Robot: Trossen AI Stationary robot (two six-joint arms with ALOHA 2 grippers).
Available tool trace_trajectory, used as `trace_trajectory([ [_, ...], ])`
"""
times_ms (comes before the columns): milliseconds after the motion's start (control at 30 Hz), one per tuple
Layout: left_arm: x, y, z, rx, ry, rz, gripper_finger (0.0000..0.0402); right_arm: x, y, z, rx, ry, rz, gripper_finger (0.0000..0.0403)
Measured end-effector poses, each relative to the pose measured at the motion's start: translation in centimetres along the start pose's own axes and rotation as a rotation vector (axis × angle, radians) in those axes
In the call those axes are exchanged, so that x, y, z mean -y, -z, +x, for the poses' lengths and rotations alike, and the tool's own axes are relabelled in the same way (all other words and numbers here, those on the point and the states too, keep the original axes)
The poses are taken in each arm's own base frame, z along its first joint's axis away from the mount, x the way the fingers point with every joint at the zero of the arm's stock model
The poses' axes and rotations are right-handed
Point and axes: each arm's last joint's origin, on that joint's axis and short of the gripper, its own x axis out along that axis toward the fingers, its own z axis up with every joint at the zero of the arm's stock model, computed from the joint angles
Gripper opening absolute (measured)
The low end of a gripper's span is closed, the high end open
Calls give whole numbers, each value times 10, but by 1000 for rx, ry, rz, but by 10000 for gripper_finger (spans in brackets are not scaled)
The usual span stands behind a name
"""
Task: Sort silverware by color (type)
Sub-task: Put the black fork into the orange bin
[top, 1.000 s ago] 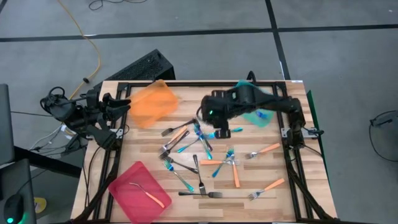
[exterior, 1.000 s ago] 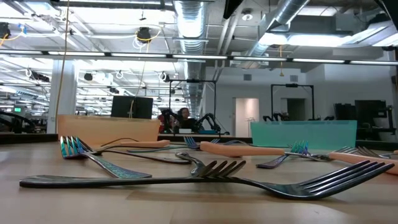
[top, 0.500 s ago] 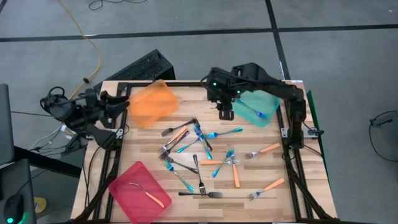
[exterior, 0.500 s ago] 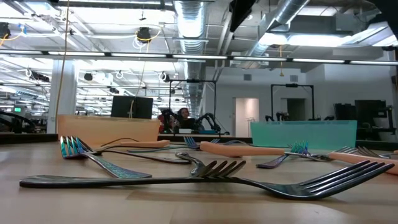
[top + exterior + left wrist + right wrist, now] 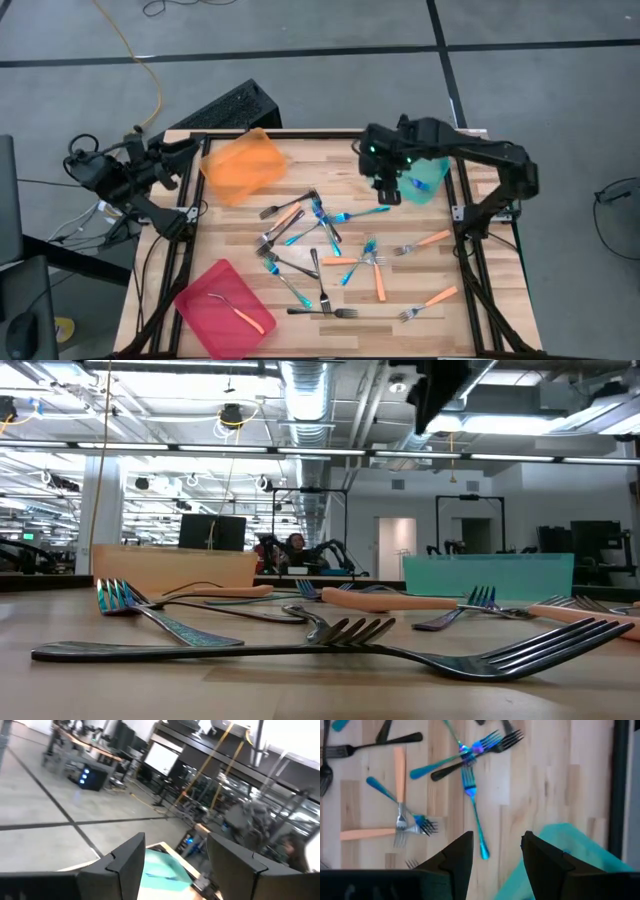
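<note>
Several forks with blue, orange and dark handles lie scattered flat on the wooden table [image 5: 240,240], most of them in a loose heap [image 5: 320,235] at its middle. My right gripper [image 5: 388,190] hangs open above the table at the left rim of the teal tray [image 5: 425,172], pointing steeply down, with nothing between its fingers [image 5: 456,855]. A blue-handled fork [image 5: 472,815] lies on the wood below it. Something blue [image 5: 424,186] lies in the teal tray. My left gripper [image 5: 175,865] is open and level, off the table's far left corner [image 5: 180,155].
An orange tray [image 5: 245,165] lies at the far left of the table. At the near left a pink tray [image 5: 205,290] holds one orange-handled fork [image 5: 240,312]. Dark rails [image 5: 470,250] run along the table's sides. Two orange-handled forks [image 5: 430,300] lie apart at the near right.
My right gripper has gone from near the fork heap toward the table's right edge, to the teal tray's rim, sinking a little; its fingers stay open. My left gripper has swung slightly away from the table at its corner.
</note>
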Motion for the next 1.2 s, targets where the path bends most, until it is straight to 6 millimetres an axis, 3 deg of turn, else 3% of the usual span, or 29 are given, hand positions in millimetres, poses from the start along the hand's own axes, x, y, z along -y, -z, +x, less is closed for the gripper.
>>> trace_trajectory([
  [233,-1,0,0,9,-19,-6,197,-32,39,39,-41,-45,-16,187],
  [400,-1,0,0,8,-19,-3,197,-54,66,59,-123,-75,72,187],
  [567,-1,0,0,8,-19,7,197,-72,83,75,-54,-115,137,187],
  [667,-1,0,0,7,-18,8,197,-76,80,84,62,-125,127,187],
  [800,-1,0,0,8,-19,5,197,-71,60,97,209,-96,124,187],
  [967,-1,0,0,9,-19,-4,197,-67,46,125,224,-83,132,187],
  [1200,0,0,0,4,-9,5,197,-104,34,153,136,-190,89,187],
])
